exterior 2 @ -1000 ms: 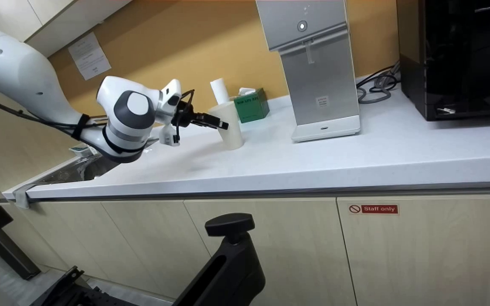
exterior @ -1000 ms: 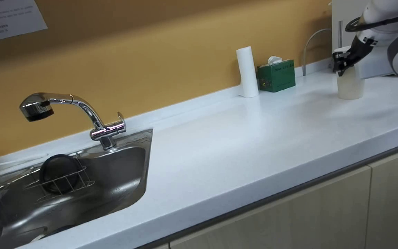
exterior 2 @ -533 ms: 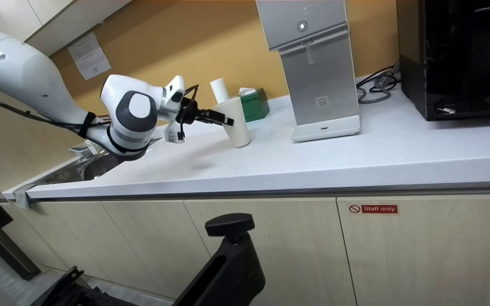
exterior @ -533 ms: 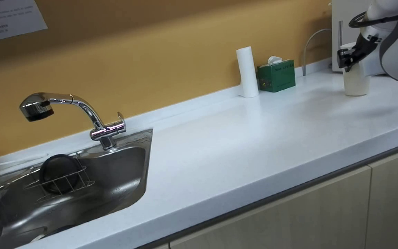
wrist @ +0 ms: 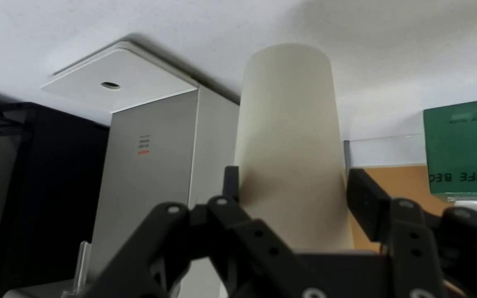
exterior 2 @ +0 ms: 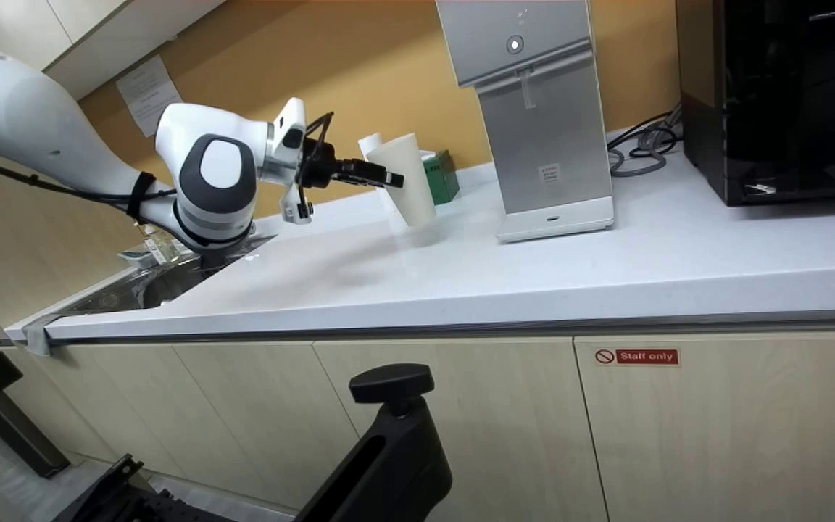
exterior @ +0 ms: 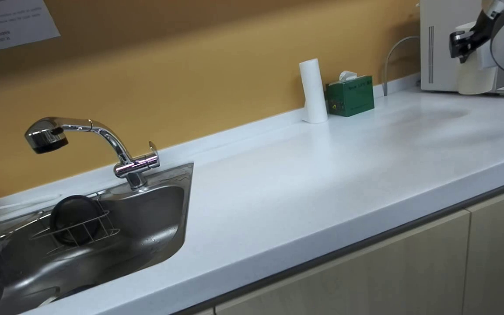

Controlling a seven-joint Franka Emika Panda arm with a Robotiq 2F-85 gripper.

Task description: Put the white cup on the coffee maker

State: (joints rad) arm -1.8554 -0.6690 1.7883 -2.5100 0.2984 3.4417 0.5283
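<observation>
The white cup [exterior 2: 417,196] is a plain tapered tumbler, held roughly upright above the counter. My gripper [exterior 2: 394,179] is shut on its side, one finger on each side of the cup. In the wrist view the cup [wrist: 290,124] fills the space between the fingers of the gripper [wrist: 292,183], and its rim is hidden behind the gripper body. The coffee maker [exterior 2: 544,145] is tall, with a grey front and a white base [exterior 2: 557,221], standing right of the cup. In an exterior view its pale flat side [exterior: 442,43] shows behind the cup, apart from it as far as visible.
A narrow white cylinder [exterior: 314,92] and a green tissue box [exterior: 350,96] stand at the wall. A black appliance [exterior 2: 780,109] with coiled cables [exterior 2: 649,148] is beyond the coffee maker. A steel sink [exterior: 147,218] with a faucet [exterior: 116,140] is at the counter's far end.
My gripper has lifted the cup higher off the counter and moved it a little toward the coffee maker. It has closed on the cup. The other objects have not moved.
</observation>
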